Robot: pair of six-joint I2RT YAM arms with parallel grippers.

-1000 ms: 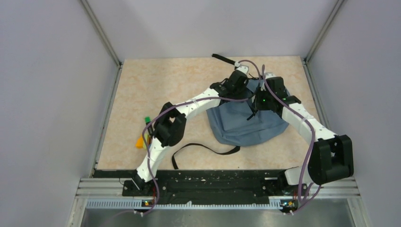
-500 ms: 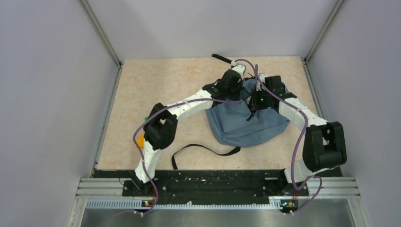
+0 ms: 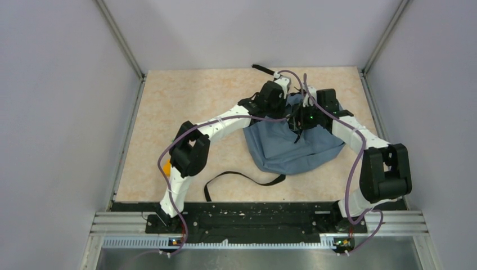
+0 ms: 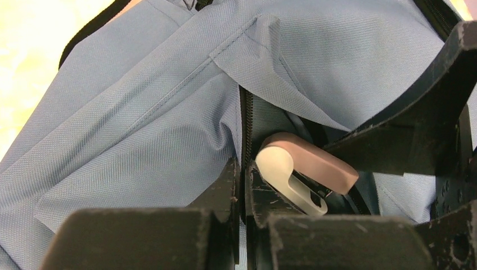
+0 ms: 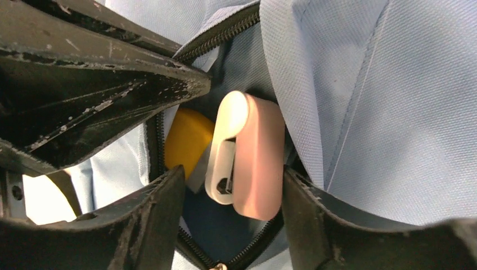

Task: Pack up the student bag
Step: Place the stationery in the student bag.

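Right wrist: right fingers (image 5: pixel 152 214) stand apart around one pink clip (image 5: pixel 256 157) inside the open student bag (image 5: pixel 382 112), one yellow item (image 5: pixel 188 138) just beside; left fingers (image 4: pixel 225 188) clamp its zip edge (image 4: pixel 246 124).

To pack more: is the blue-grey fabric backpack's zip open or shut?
Open: on the backpack, zip teeth stand apart around a pink-and-white plastic object.

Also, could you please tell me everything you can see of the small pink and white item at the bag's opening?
The pink and white item is small and looks like smooth plastic: a rounded dusty-pink body with a cream slotted piece along one side. It sits in the open zip mouth of the student bag, beside a yellow object, between the open fingers of the right gripper; contact is unclear.
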